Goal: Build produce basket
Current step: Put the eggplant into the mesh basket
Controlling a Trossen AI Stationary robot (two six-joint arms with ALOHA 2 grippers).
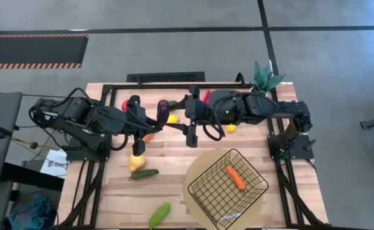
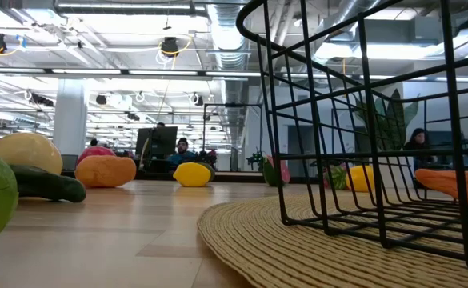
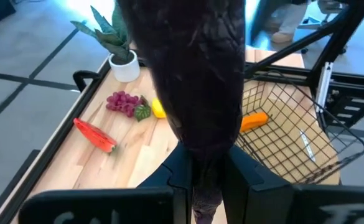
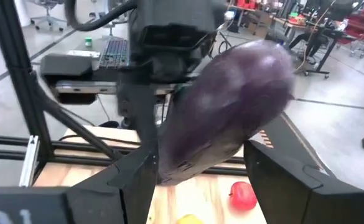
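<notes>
The purple aubergine is up in the air over the table's far middle, between my two grippers. My left gripper comes from the table's left and is shut on it. My right gripper comes from the right. It is open, with its fingers on either side of the aubergine's thick end. The black wire basket stands on the round tan mat at the near right, with a carrot inside. My left gripper pinches the aubergine's narrow end between its two fingers. The fingers come from the table's left, and the aubergine sticks out ahead of them along their length, clear of the table. My right gripper's fingers flank the aubergine's thick body; whether they touch it, I cannot tell.
On the table lie purple grapes, a watermelon slice, lemons, a red apple, an orange, a pear and two cucumbers. A potted plant stands at the far right. At the near left is a green cucumber.
</notes>
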